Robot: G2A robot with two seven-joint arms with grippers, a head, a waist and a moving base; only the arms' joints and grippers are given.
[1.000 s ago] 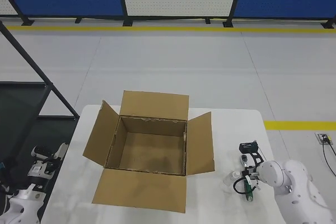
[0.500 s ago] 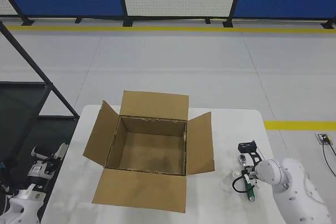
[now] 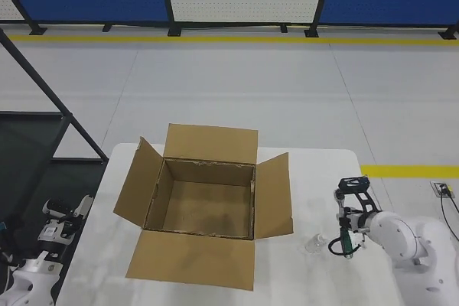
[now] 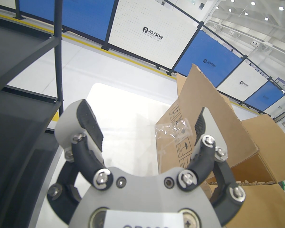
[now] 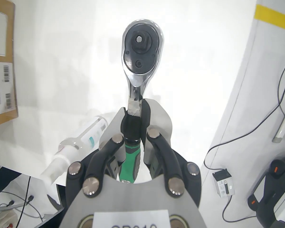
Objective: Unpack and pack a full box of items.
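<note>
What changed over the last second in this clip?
The right hand shut on the ratchet and lifted it straight up. Nothing was let go. The box, the bottle and the open left hand stayed where they were.

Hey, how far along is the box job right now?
Done: the box looks empty, so unpacking seems finished. In hand: the right gripper is shut on the ratchet over the table, right of the box; a clear bottle lies on the table nearby. Left: both appear due back in the box. The left gripper is open, holding nothing.
</note>
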